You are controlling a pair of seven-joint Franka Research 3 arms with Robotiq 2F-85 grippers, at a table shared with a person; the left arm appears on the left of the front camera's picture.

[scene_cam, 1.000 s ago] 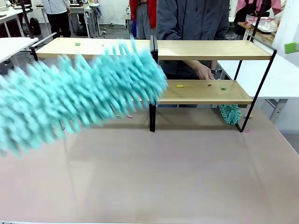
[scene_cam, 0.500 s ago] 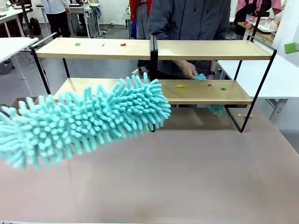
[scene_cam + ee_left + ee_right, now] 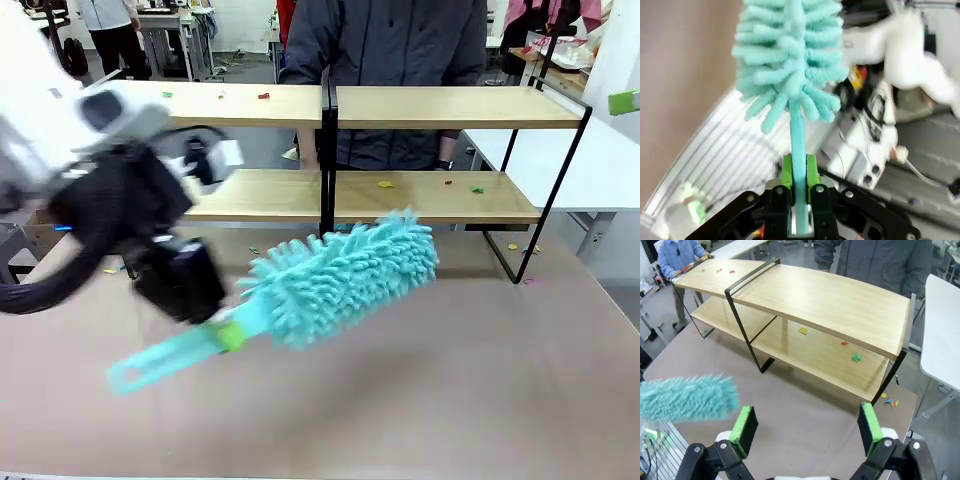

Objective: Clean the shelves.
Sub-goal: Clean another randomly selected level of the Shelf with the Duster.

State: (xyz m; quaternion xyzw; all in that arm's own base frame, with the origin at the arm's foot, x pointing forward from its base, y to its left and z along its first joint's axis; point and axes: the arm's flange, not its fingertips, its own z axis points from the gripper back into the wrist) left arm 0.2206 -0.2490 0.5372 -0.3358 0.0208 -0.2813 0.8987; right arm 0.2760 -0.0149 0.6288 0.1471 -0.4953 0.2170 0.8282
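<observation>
On the brown desk (image 3: pixel 420 400), the shelves (image 3: pixel 450 107) stand along the far edge — rigid wood and metal, likely steady under a sweep, with coloured scraps (image 3: pixel 385 184) on both boards. Your left jaws clamp the light, floppy duster (image 3: pixel 340 275) by its stiff handle; your right jaws gape wide, empty.

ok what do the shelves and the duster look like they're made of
Shelves: pale matte boards with faint grain, probably wood or laminate; thin black frame looks like painted metal. Duster: fluffy teal strands, likely microfibre chenille; smooth handle, seemingly plastic.
</observation>
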